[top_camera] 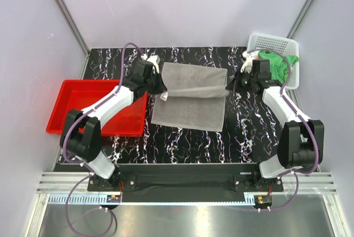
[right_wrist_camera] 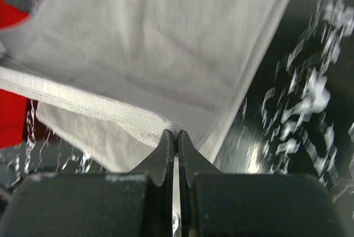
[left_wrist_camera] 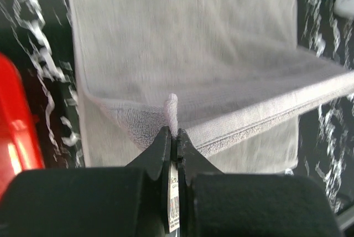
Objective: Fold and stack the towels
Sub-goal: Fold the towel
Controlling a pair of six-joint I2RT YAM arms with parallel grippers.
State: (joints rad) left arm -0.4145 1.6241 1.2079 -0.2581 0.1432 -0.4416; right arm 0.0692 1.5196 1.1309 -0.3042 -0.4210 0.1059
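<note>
Starting nearest the arm bases: the near edge of the grey towel [top_camera: 191, 112] lies flat on the black marbled table [top_camera: 182, 148], pretty much centred between the two arms. A bit farther in, over about the middle of the cloth, one hem is held up off the lower layer. It runs left to right, with a gripper on each end.

The left gripper [left_wrist_camera: 174, 134] is squeezed tight on the left corner of that hem. The right gripper [right_wrist_camera: 177, 134] is clamped just as tight on the right corner. Neither has any gap showing beyond the cloth itself.

From the wrist cams, the raised flap runs away from the fingers toward the far side, where it looks doubled over. So my guess is the held hem needs to go toward the near edge, with both arms pulling evenly.

The red tray [top_camera: 69, 90] sits left. A green towel [top_camera: 276, 64] waits in the white basket [top_camera: 274, 39] at the far right.
</note>
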